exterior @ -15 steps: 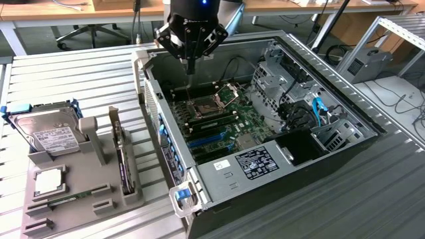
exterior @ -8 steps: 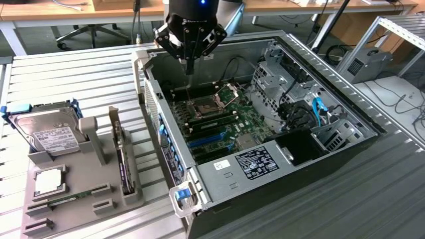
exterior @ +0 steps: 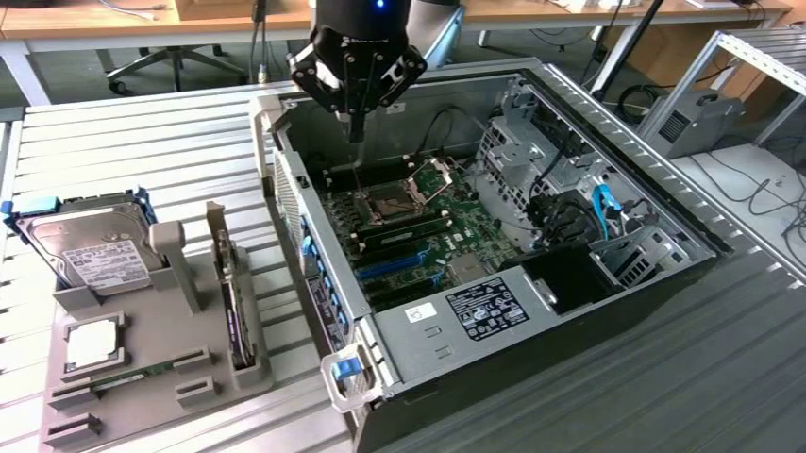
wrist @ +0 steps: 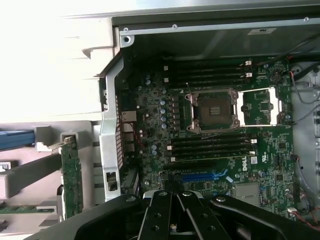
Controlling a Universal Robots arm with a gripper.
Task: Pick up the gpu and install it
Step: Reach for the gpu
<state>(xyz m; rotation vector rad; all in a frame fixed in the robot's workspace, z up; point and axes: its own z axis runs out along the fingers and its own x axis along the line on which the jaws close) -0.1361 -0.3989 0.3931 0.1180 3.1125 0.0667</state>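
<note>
Your claw [exterior: 357, 130], closed and empty, over the case [exterior: 393, 347]; gpu [exterior: 234, 297] at 8 o'clock: grip its top edge squarely.

A: Any writing you can actually read?
B: One brand. "DELL" [wrist: 248, 164] stands in white letters on the motherboard [wrist: 150, 125], at the end of the memory slots [wrist: 210, 150].
A: And the power supply [exterior: 422, 351]?
B: Its big white label [exterior: 485, 307] is packed with black print and small marks, all too fine to read. The smaller sticker [exterior: 422, 315] beside it is no better.
A: The hard drive [exterior: 70, 226]?
B: The white label [exterior: 104, 257] has lines of print, none legible.
A: The gpu [exterior: 234, 302]?
B: It stands edge-on, and no lettering can be made out.
</note>
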